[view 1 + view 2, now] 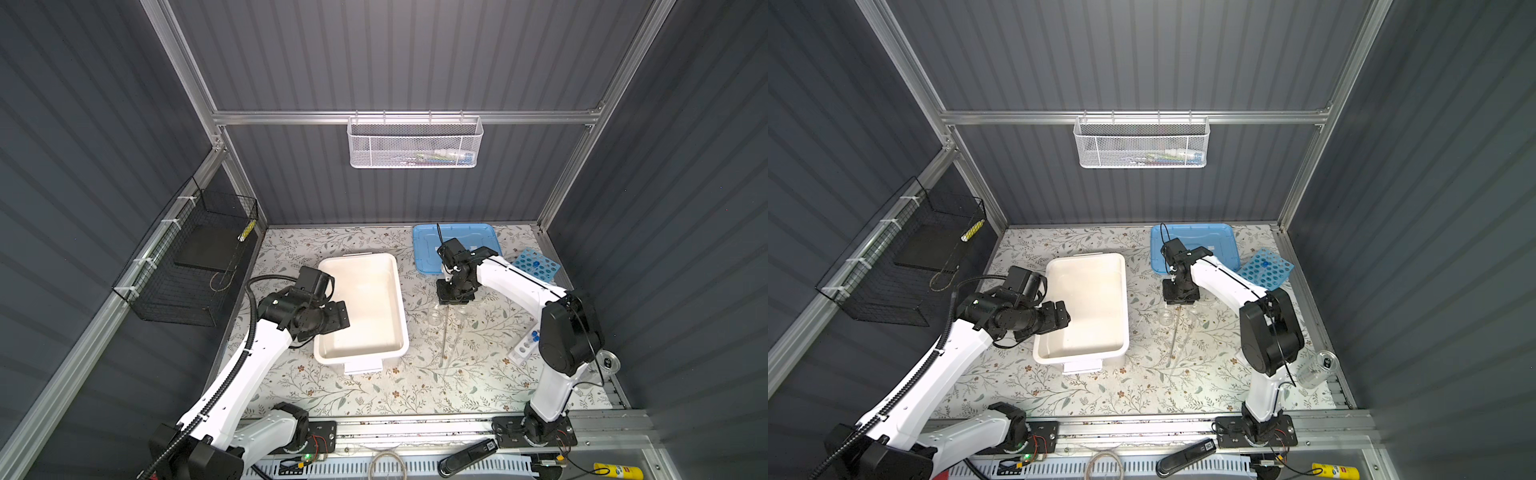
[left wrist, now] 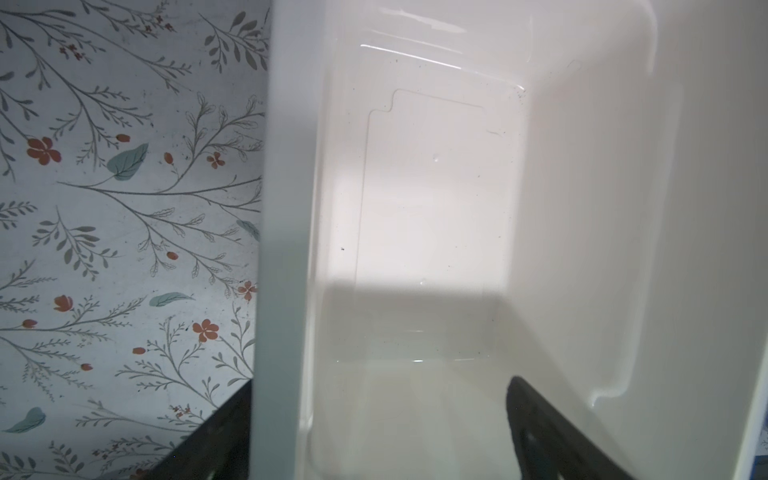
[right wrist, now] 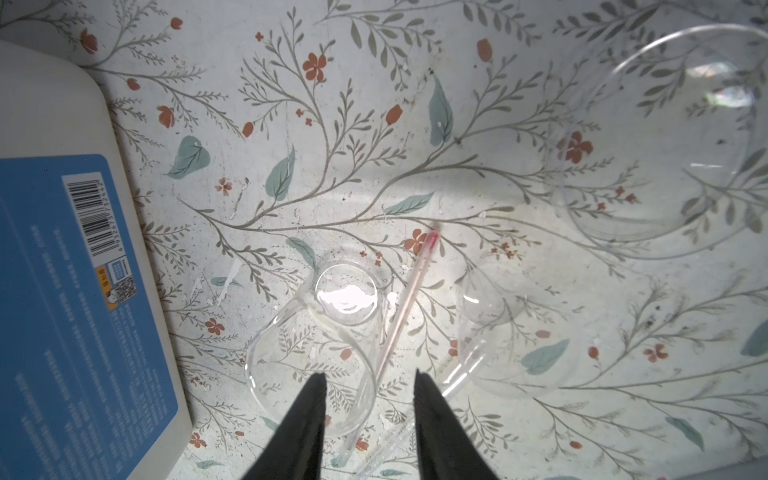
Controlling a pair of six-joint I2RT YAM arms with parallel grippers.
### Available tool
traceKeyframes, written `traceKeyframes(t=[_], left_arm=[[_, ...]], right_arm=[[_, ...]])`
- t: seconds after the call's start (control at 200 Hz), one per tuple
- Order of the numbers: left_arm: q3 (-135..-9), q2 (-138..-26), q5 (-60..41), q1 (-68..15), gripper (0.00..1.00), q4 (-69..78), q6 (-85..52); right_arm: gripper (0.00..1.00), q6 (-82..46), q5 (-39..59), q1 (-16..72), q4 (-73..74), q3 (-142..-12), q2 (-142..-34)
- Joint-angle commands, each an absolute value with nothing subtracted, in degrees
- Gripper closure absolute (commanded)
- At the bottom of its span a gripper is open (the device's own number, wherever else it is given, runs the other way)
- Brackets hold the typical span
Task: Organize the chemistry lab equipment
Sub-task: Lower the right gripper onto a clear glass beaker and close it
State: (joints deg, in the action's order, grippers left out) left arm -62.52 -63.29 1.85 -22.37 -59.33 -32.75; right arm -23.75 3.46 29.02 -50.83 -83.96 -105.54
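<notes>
Sky-blue rack [image 1: 545,273], blue-capped tube [image 1: 536,263] inside

With left end effector [image 2: 374,403] spread wide, right end effector [image 3: 370,379] points down, parted.

Dark grey ribbed walls [image 1: 395,54] on aluminium frame [image 1: 291,117]. White mesh basket [image 1: 414,143] hangs at 12 o'clock, black wire basket [image 1: 187,266] at 9. Floral-print bench [image 1: 374,395] brightly lit, walls dim.

four clear vessels [image 3: 316,353] [image 3: 515,336] [image 3: 665,137], two rods [image 3: 405,303], two racks [image 1: 536,266] [image 1: 523,348], one tub [image 1: 365,303].
</notes>
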Motion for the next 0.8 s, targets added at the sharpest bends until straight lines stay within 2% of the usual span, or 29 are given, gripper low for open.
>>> traceKeyframes(t=[0.0,0.535,0.796], left_arm=[[-65.4,-63.3,3.8,-22.5,0.08,-60.1,-31.0],[-71.2,-67.2,4.2,-22.4,0.08,-55.9,-27.2],[-71.2,-68.7,3.9,-22.4,0.08,-54.6,-26.3]], right_arm=[[0.63,-22.9,3.3,28.8,-52.1,-86.0,-107.0],[0.7,-24.0,2.3,28.9,-51.5,-85.3,-110.0],[0.7,-25.0,2.4,29.8,-51.3,-84.4,-108.2]])
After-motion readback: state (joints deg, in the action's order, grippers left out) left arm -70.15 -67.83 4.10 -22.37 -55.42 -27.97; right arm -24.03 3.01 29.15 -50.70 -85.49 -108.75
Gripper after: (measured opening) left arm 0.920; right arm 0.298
